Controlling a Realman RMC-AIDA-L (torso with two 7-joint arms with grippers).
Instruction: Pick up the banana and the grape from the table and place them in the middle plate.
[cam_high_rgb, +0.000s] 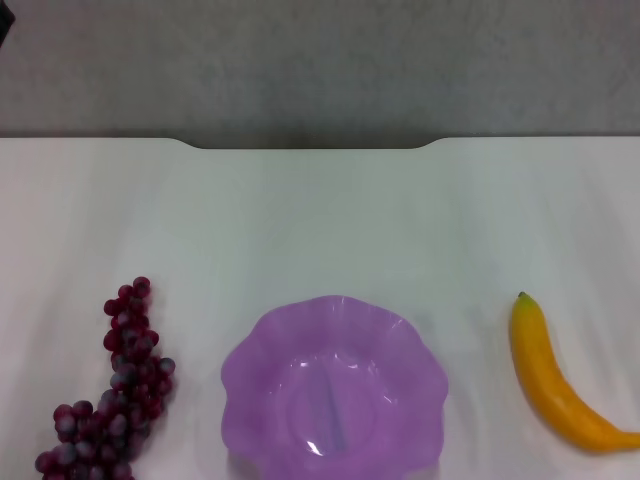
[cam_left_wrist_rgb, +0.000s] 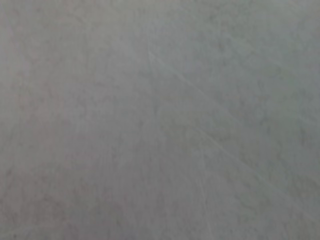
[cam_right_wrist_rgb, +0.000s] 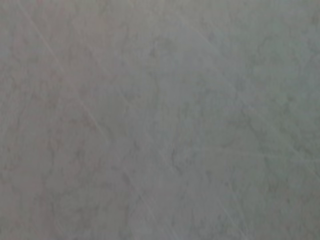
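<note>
Nearest you, the translucent purple scalloped middle plate (cam_high_rgb: 335, 390) sits between the knobbly dark grape (cam_high_rgb: 115, 390) and the smooth curved banana (cam_high_rgb: 560, 385) on the plain white worktop (cam_high_rgb: 320, 220). Neither hand shows, so you cannot tell their state.

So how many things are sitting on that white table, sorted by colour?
Yellow: 1, the banana
Dark red-purple: 1, the bunch of grapes
Purple: 1, the scalloped plate, with nothing in it
Total: 3 things on the table
</note>
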